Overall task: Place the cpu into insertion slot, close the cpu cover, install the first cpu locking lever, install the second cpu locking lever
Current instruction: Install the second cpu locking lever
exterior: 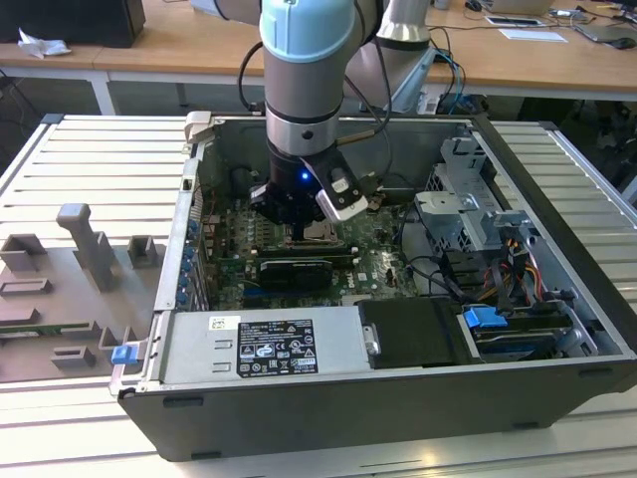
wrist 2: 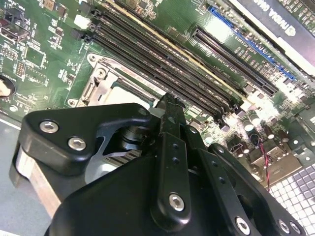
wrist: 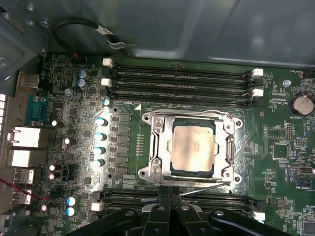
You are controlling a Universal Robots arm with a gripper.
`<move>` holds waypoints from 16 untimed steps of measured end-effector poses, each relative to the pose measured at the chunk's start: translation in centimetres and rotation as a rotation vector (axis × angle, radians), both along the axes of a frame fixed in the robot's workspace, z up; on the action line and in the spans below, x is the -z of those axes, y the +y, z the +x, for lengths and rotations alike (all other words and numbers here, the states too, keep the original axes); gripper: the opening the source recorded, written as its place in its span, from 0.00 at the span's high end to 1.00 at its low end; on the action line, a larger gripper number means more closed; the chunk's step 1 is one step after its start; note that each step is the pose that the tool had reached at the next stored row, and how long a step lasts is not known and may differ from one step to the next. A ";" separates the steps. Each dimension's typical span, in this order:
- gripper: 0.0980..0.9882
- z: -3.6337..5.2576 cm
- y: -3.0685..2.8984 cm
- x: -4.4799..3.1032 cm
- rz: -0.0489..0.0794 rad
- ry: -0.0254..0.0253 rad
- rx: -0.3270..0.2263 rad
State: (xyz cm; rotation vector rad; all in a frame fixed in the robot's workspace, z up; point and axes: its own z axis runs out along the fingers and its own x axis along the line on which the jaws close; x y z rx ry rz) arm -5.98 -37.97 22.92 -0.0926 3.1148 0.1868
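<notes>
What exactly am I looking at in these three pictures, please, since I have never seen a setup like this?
A robot arm reaches down into an open computer case that lies on a slatted table. The exterior view comes from a camera off the arm. The two wrist views come from cameras riding on the arm, looking down past its gripper at the green circuit board.

In the first wrist view the cpu, a pale metal square, sits in its slot. The silvery cover lies closed around it. A thin lever runs along the socket's edge near the fingers. They look closed together and appear to hold nothing. Long black memory slots lie on both sides of the socket.
</notes>
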 end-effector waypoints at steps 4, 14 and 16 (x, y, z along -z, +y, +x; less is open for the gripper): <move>0.99 -0.56 -0.09 0.28 0.002 -0.0001 0.000; 0.99 -0.81 -0.41 1.68 0.071 -0.0002 -0.004; 0.99 -1.03 -0.94 1.68 0.080 0.0001 -0.005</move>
